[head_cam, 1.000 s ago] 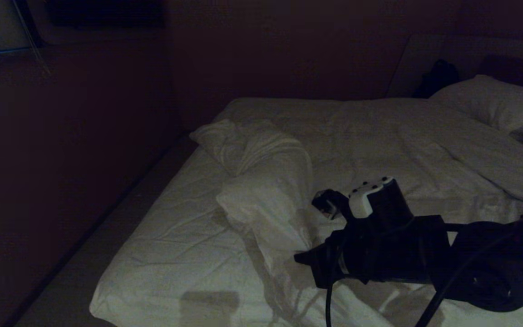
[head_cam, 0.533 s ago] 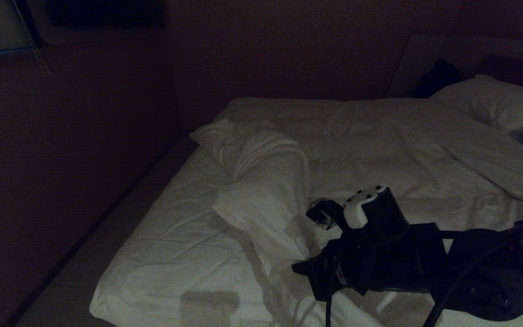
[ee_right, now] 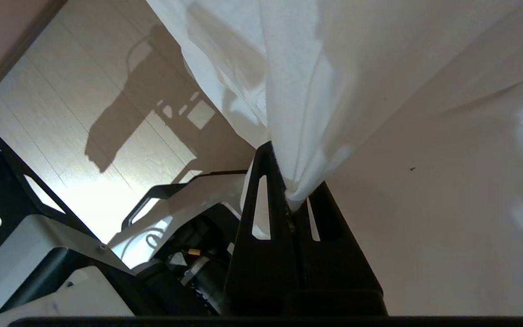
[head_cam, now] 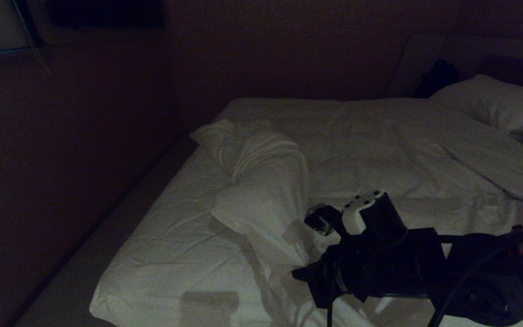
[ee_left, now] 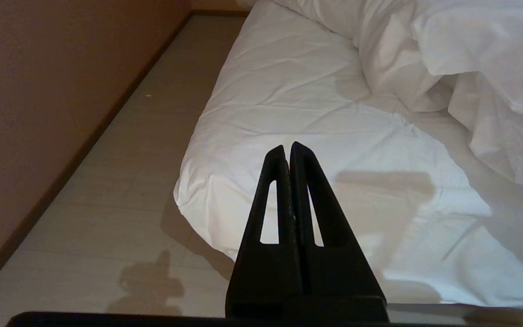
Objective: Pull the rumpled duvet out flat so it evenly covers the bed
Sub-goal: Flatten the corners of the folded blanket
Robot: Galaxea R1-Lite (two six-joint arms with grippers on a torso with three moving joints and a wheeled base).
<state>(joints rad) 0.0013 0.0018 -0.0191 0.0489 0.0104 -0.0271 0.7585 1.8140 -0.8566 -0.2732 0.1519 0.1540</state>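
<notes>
Right tool (ee_right: 291, 193) pinches the duvet (head_cam: 266, 200) edge near the bed's (head_cam: 161, 268) bare foot corner; left tool (ee_left: 288, 154) clenched.

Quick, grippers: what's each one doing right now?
Left gripper: closed, empty, parked off the bed's corner.
Right gripper: closed on a bunched fold of the duvet.

Right arm: enters the head view from the lower right edge and extends leftward across the lower right of the frame. Right gripper (ee_right: 291, 190): fingers closed, clamping a bunched fold of the duvet (ee_right: 298, 91) between the tips; the fabric rises taut from the pinch point. Left arm: outside the head view. Left gripper (ee_left: 288, 152): centred low in its wrist view, fingers pressed together, holding nothing.
</notes>
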